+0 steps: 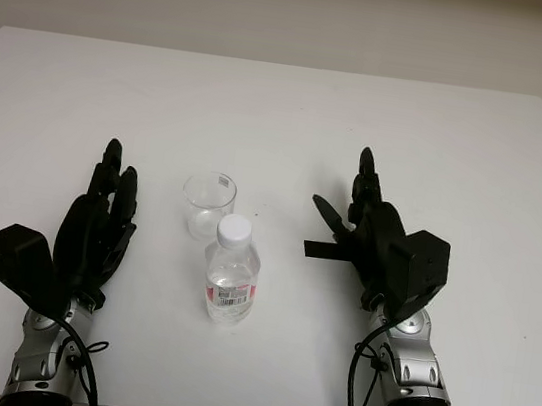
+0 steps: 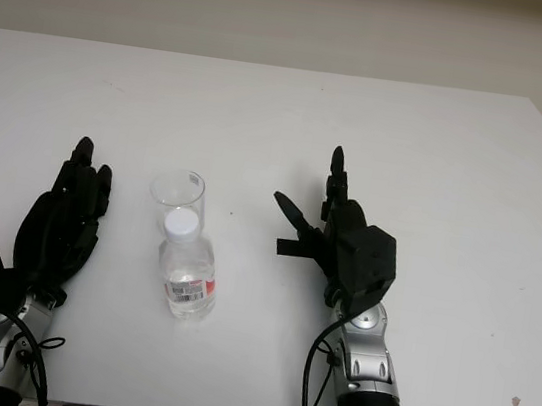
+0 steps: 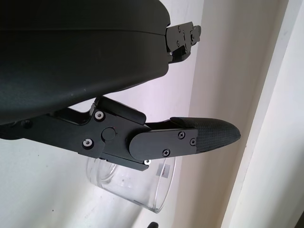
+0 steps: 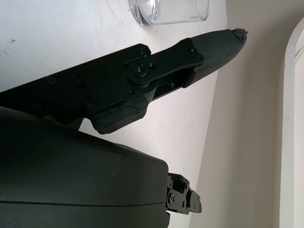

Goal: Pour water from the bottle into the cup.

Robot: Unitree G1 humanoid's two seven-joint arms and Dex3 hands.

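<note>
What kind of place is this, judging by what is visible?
Probably a lab or test room: a plain white table against a bare wall, holding just a clear cup and a capped water bottle, with the open left robot hand and right robot hand beside them.

Bare table (image 1: 460, 149) around bottle (image 1: 230, 276), cup (image 1: 208, 204) seemingly touching behind; open left hand (image 1: 96, 224) and right hand (image 1: 373, 233) flanking.

left hand (image 1: 96, 224) black shell | right hand (image 1: 377, 240) black | silver wrists | black cables | screwed fingers (image 3: 209, 135)
</note>
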